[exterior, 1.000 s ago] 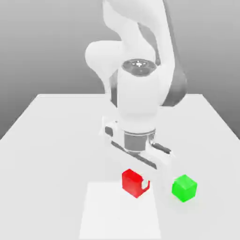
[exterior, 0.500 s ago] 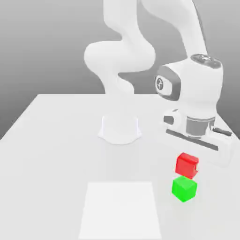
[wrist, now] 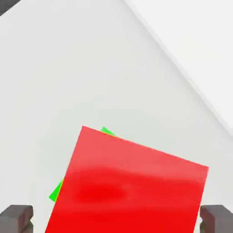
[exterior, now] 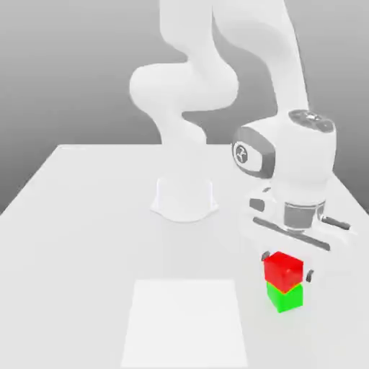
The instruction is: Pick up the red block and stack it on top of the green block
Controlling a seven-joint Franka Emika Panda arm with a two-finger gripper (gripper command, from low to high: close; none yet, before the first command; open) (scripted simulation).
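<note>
The red block sits on top of the green block, near the table's front on the exterior view's right. It is turned slightly against the green one, so a green corner peeks out from under the red face. My gripper straddles the red block and stands open. Its dark fingertips flank the red block, standing just off its sides. The hand view looks straight down on the stack, with one fingertip at each side.
The white table carries the arm's round base at its middle. A flat, brighter white square patch lies at the front, to the exterior view's left of the stack. The table's right edge runs well away from the stack.
The gripper has come down with the red block and set it on the green block. Its fingers have parted from the red block.
</note>
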